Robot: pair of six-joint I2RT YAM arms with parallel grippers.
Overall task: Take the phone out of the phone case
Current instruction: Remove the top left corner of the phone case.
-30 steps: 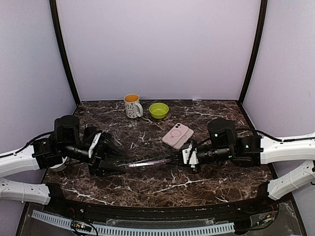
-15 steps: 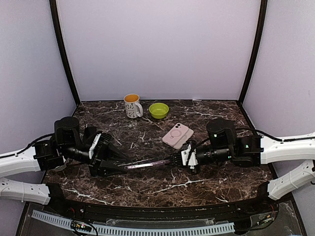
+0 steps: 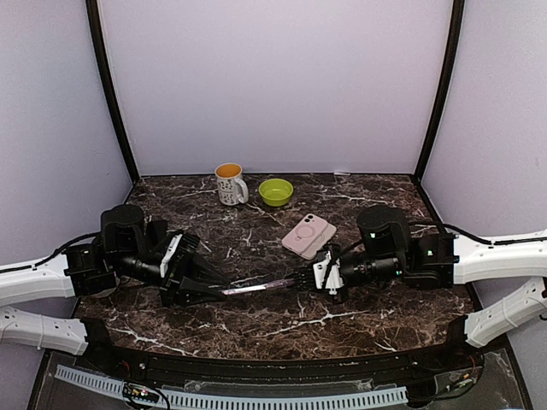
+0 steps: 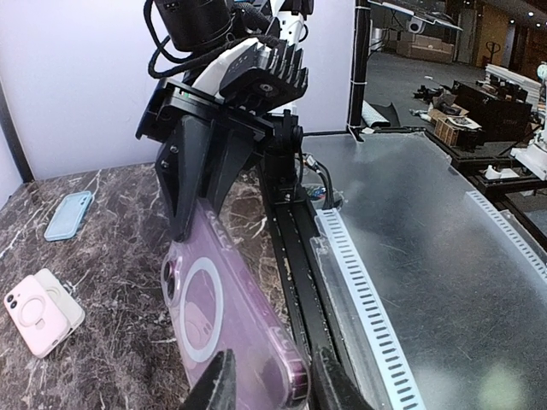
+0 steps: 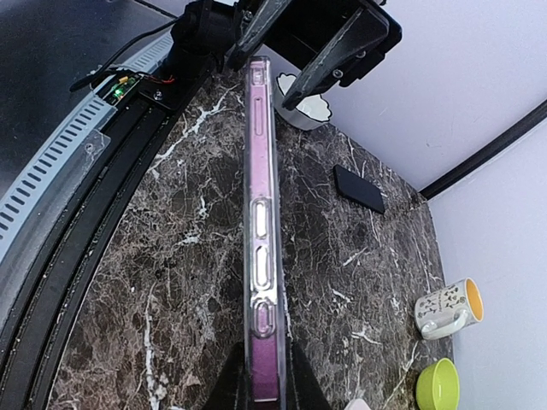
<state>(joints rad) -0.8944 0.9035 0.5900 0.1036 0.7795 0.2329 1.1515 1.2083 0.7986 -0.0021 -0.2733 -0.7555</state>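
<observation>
Grip matters: right pincer clamps one end of the phone case, left pincer is still open at the other; probably best to peel one corner slowly.

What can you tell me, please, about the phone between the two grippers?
The phone sits in a clear, purple-tinted case with a white ring on its back and button cutouts along one edge. It spans lengthwise between the left gripper, open at one end, and the right gripper, shut on the camera end.
</observation>
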